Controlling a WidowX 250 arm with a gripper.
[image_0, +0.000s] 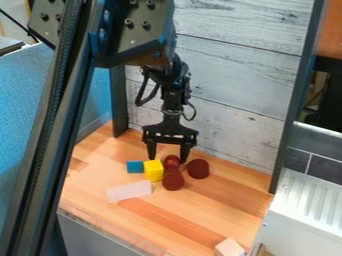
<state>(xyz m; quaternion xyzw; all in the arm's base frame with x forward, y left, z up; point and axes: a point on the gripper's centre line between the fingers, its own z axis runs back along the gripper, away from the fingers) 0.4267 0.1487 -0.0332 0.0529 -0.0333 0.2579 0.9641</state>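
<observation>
The black gripper (167, 156) hangs at the back middle of the wooden surface, its two fingers spread apart, pointing down. Just below and between its fingertips are a yellow block (153, 170) and a dark red rounded piece (172, 161); I cannot tell whether the gripper touches either. A blue block (135, 166) lies left of the yellow one. In front of the small red piece is a larger dark red piece (173, 180), and to the right sits a dark red round piece (198, 169). A whitish translucent block (129, 191) lies in front of the blue block.
A pale wooden block (229, 247) lies at the front right of the wooden surface (200, 220). Behind stands a grey plank wall (234, 75) with dark posts at its sides. A white ribbed tray (310, 200) is at the right, beyond the surface's edge.
</observation>
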